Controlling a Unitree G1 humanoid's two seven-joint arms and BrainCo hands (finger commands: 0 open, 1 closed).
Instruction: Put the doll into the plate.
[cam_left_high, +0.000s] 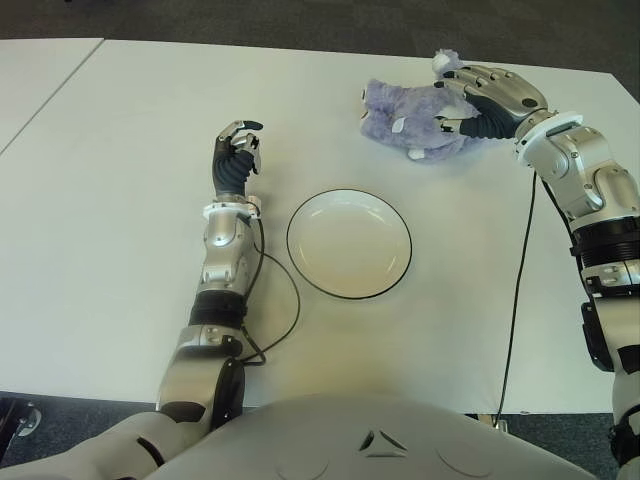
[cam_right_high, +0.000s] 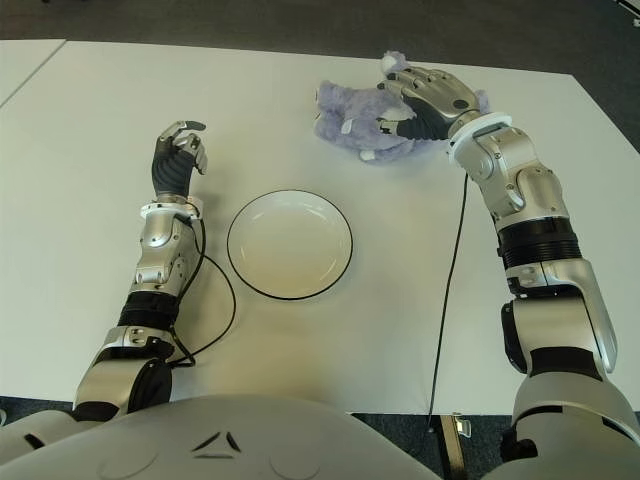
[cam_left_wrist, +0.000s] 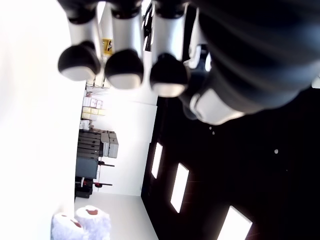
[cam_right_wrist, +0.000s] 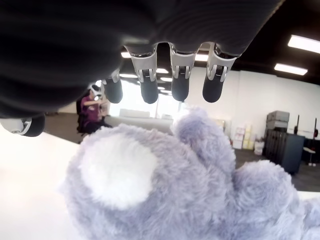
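Note:
The doll (cam_left_high: 400, 115), a fluffy purple plush with white patches, lies on the white table (cam_left_high: 120, 200) at the far right. My right hand (cam_left_high: 450, 100) hovers over it, fingers spread above the fur and thumb at its side; the right wrist view shows a gap between the fingertips (cam_right_wrist: 150, 92) and the doll (cam_right_wrist: 165, 200). The plate (cam_left_high: 290, 245), white with a dark rim, sits bare in the middle of the table, nearer to me than the doll. My left hand (cam_left_high: 238, 150) stands upright left of the plate, fingers loosely bent, holding nothing.
A black cable (cam_left_high: 515, 290) hangs from my right arm across the table's right side. Another cable (cam_left_high: 285, 300) loops beside my left forearm, close to the plate. A second table (cam_left_high: 40, 70) adjoins at the far left.

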